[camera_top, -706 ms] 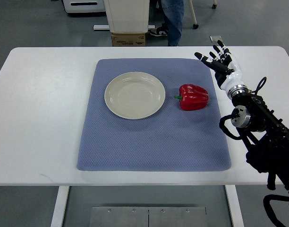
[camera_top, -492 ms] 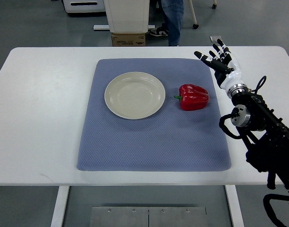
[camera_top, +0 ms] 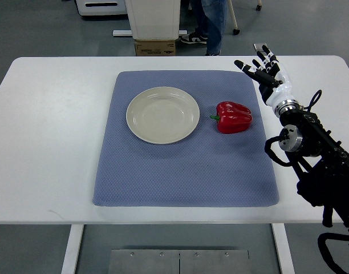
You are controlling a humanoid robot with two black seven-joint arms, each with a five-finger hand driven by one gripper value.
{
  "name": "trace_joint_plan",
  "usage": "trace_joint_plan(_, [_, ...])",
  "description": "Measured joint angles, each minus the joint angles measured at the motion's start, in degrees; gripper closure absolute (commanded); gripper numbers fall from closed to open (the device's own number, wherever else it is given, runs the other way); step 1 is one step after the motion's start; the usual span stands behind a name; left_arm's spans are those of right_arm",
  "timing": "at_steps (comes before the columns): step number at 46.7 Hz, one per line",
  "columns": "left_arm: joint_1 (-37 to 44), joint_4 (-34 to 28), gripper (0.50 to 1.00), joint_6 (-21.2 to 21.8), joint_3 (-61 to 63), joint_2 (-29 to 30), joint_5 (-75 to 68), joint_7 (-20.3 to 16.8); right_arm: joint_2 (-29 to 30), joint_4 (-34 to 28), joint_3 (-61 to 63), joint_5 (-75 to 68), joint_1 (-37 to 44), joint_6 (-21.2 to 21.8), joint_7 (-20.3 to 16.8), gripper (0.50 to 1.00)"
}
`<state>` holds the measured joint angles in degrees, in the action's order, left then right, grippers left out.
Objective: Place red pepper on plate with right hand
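Red pepper [camera_top: 234, 117] lay on its side on the blue-grey mat [camera_top: 186, 165], stem toward the plate [camera_top: 162, 115], just beside that plate's right rim but not touching it. We noted the plate, cream and round, held nothing and sat on the mat's upper middle. The mat covered the centre of a white table [camera_top: 49, 131].

We saw the right hand [camera_top: 264, 71] raised over the table's far right corner, off the mat's upper right edge and apart from the pepper. Its fingers [camera_top: 260, 59] were spread wide, pointing away from the robot and a little to the left, and they held nothing. The white palm led into a black forearm [camera_top: 311, 145] with looped cables, which entered from the picture's right edge. We could find no left arm in the view.

Beyond the table's far edge we recorded a cardboard box [camera_top: 155, 47] on the grey floor under a white cabinet [camera_top: 153, 17], and a person's legs [camera_top: 211, 23] in jeans and dark shoes standing next to it.
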<state>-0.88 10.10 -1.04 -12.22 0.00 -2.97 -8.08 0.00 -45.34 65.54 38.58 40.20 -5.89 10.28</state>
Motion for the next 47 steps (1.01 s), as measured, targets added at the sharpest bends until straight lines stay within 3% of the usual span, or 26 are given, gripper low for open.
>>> trace_joint_plan(47, [0.0, 0.0, 0.5, 0.0, 0.0, 0.0, 0.0, 0.0, 0.0, 0.0, 0.0, -0.1, 1.4, 0.0, 0.1, 0.5])
